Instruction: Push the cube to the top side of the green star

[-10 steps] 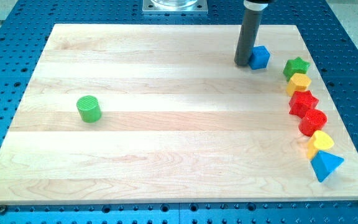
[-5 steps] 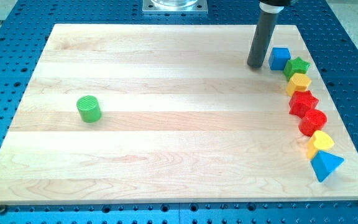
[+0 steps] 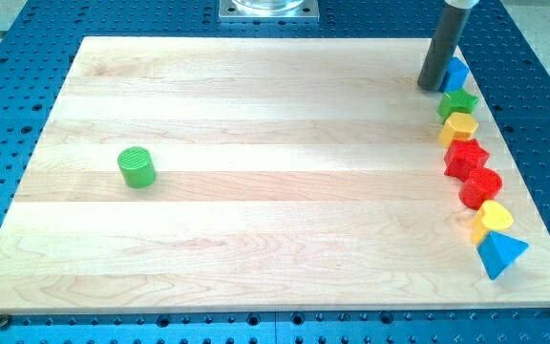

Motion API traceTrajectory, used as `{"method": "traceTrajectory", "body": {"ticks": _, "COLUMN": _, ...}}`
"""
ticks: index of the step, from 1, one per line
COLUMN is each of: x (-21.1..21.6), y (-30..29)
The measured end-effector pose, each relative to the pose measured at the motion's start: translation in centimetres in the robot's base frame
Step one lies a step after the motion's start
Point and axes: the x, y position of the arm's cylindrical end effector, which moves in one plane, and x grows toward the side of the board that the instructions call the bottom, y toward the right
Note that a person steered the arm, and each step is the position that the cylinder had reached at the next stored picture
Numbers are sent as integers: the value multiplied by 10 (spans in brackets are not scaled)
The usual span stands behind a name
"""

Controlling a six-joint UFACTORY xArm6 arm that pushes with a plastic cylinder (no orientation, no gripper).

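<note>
**Blue cube at the green star's 12 o'clock, tip against it**

Where the straight dark rod drops in from the view's top edge, it stands nearly upright, leaning slightly toward 1 o'clock as it rises, and my tip (image 3: 432, 88) rests on the pale wooden board (image 3: 256, 191) near its top-right corner. There is no claw on this arm, only the rod, so nothing opens, closes or holds.

The small blue plastic cube (image 3: 456, 74) sits just at 3 o'clock of my tip, touching or all but touching the rod, which covers its left part. A corner of the cube points toward 3 o'clock; being a cube, it shows no long axis.

The green star-shaped block (image 3: 457, 102) lies at 6 o'clock of the cube, just beside it. Below the star a column runs toward 5 o'clock: a yellow block (image 3: 460, 126), two red blocks (image 3: 466, 157) (image 3: 481, 185), another yellow block (image 3: 493, 219) and a blue wedge-like block (image 3: 499, 253). A green cylinder (image 3: 137, 166) stands well apart at 9 o'clock.
</note>
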Motion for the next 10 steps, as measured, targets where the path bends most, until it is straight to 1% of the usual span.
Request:
{"method": "traceTrajectory", "body": {"ticks": 2, "x": -56, "y": 1}}
{"method": "traceTrajectory", "body": {"ticks": 3, "x": -36, "y": 41}}
{"method": "traceTrajectory", "body": {"ticks": 4, "x": -8, "y": 45}}
{"method": "traceTrajectory", "body": {"ticks": 5, "x": -8, "y": 80}}
{"method": "traceTrajectory", "body": {"ticks": 6, "x": 11, "y": 107}}
{"method": "traceTrajectory", "body": {"ticks": 10, "x": 16, "y": 65}}
